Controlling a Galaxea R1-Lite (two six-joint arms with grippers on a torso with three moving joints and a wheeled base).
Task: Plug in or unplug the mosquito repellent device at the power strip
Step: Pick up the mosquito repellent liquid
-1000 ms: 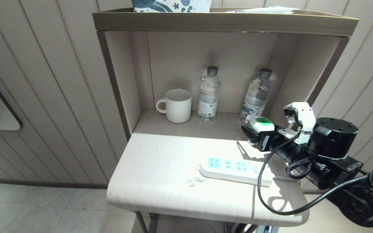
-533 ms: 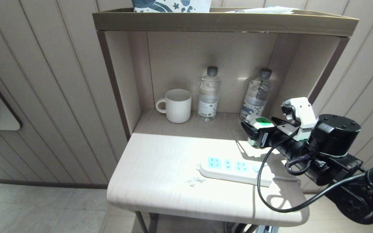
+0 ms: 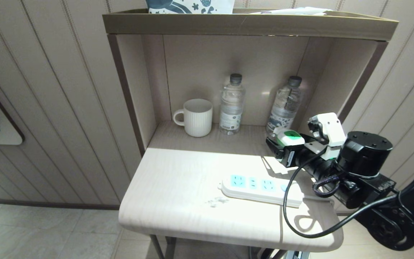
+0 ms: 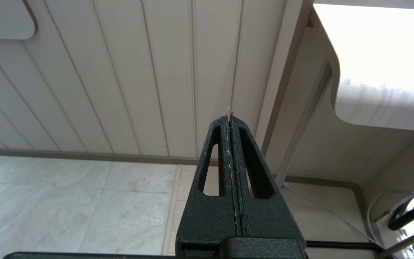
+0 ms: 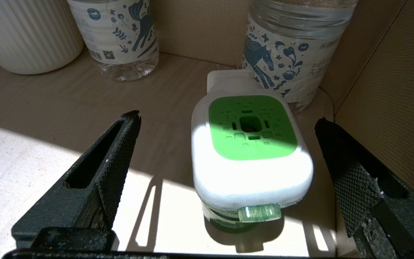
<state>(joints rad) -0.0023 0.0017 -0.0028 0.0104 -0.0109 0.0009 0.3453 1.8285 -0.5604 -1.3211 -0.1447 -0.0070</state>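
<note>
On counter, head view: power strip (image 3: pixel 261 189) flat mid-counter; mosquito repellent device (image 3: pixel 289 137) behind it, right claw (image 3: pixel 282 147) around it.
Left wrist: left claw (image 4: pixel 230 124) pressed closed, well above floor.
Right wrist: claw wide, fingers (image 5: pixel 115 158) flanking device, apart.

Two bottles (image 3: pixel 232 104) (image 3: pixel 285 106) on the shelf, one mug (image 3: pixel 196 117) alongside. One repellent (image 3: pixel 289 137), one power strip (image 3: pixel 261 187) with three blue sockets, and one table (image 3: pixel 178 201) under it all.
</note>
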